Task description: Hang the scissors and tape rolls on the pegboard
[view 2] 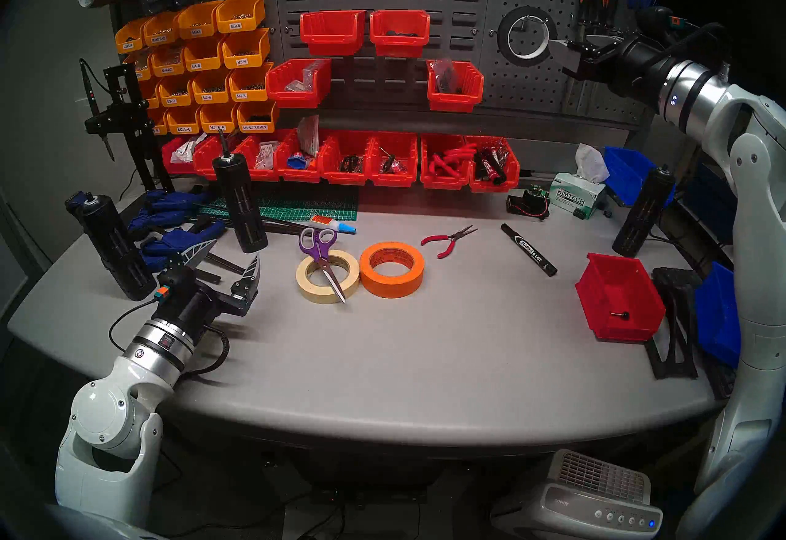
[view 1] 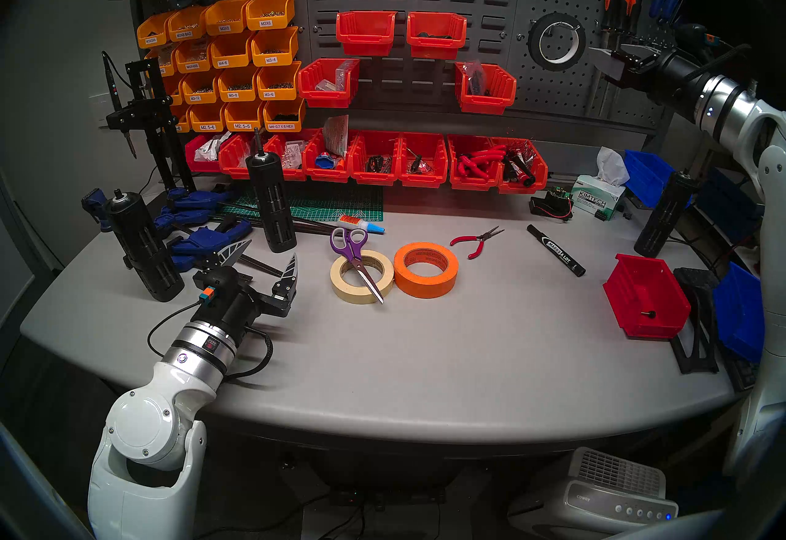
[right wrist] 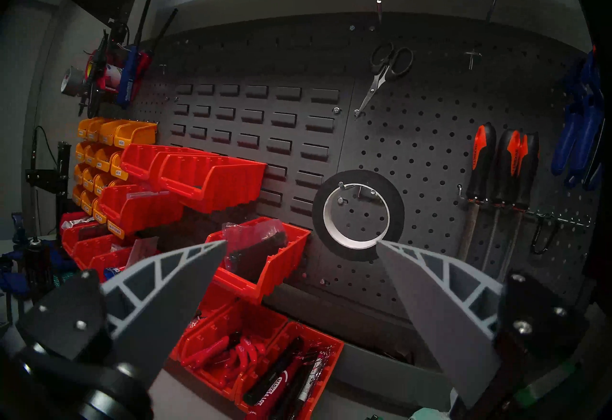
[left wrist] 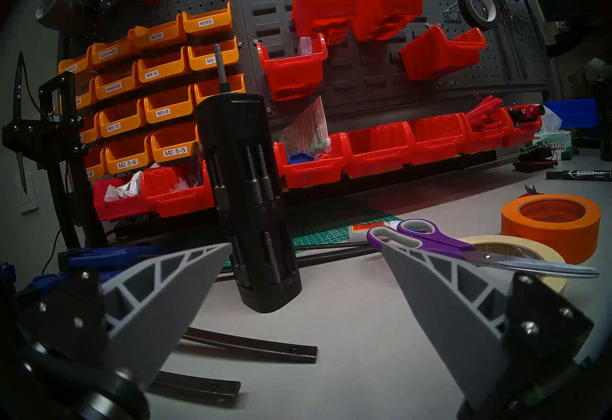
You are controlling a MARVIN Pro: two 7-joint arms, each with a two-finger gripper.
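The purple-handled scissors (view 1: 355, 258) lie closed across the beige tape roll (view 1: 340, 284) on the table (view 1: 425, 356). The orange roll (view 1: 425, 290) lies flat, touching the beige roll on its right. The black roll (view 1: 535, 42) hangs on a hook of the pegboard (view 1: 565, 96). My left gripper (view 1: 272, 249) is open and empty, low over the table left of the scissors (left wrist: 427, 240). My right gripper (view 1: 597, 66) is open and empty, raised just right of the black roll (right wrist: 319, 210); both fingertips are clear of the roll.
Black-handled scissors (right wrist: 389, 62) and screwdrivers (right wrist: 496, 164) hang on the pegboard. A black bit holder (view 1: 272, 203) and blue clamps (view 1: 204, 228) stand near the left gripper. Red pliers (view 1: 476, 243), a marker (view 1: 555, 249) and a red bin (view 1: 644, 296) lie to the right.
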